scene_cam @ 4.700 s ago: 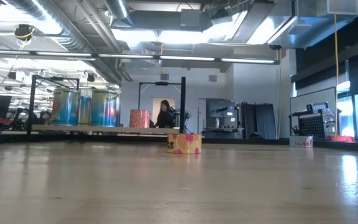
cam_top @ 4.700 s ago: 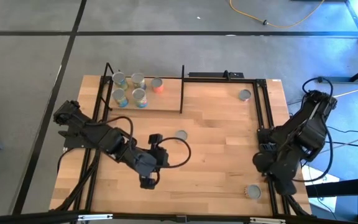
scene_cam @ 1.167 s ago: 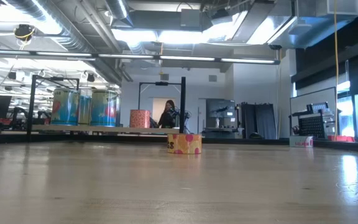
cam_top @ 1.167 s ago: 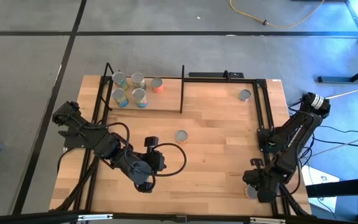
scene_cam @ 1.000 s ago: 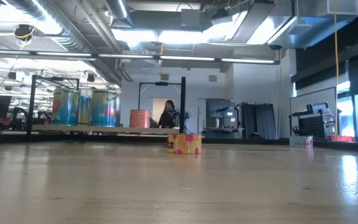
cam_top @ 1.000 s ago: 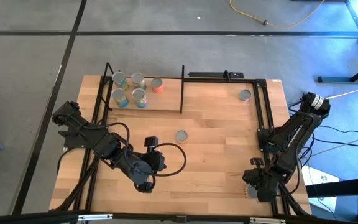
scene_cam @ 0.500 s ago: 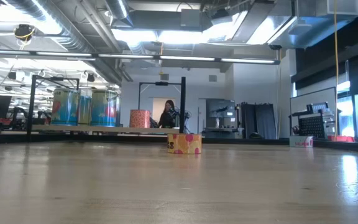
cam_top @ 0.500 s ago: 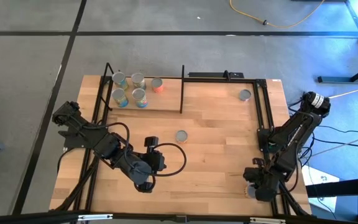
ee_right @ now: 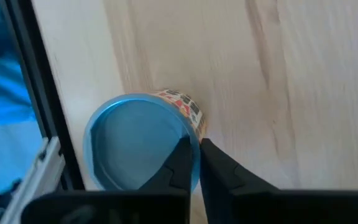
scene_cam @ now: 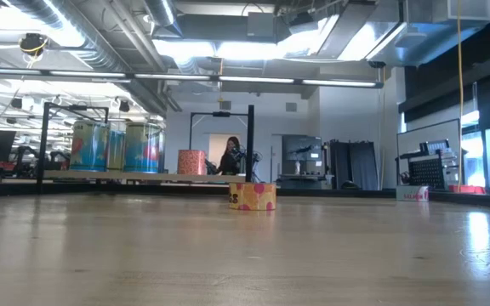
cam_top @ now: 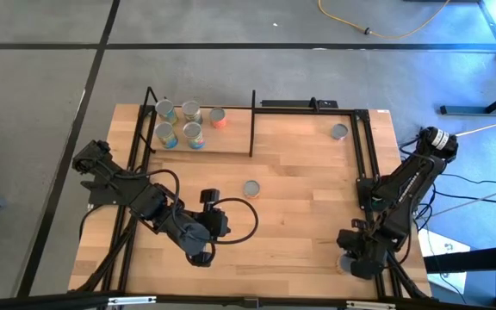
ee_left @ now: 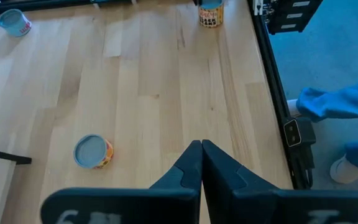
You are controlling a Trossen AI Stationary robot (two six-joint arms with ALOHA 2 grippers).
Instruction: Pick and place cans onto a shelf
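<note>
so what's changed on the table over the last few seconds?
The right arm swung down to the table's near right corner, and the right gripper now sits at the rim of the can there, fingers nearly together at its edge; a firm hold isn't clear. The left gripper drew back slightly toward the near edge, shut and empty. Unchanged: five cans on the shelf, the centre can and the far-right can.
</note>
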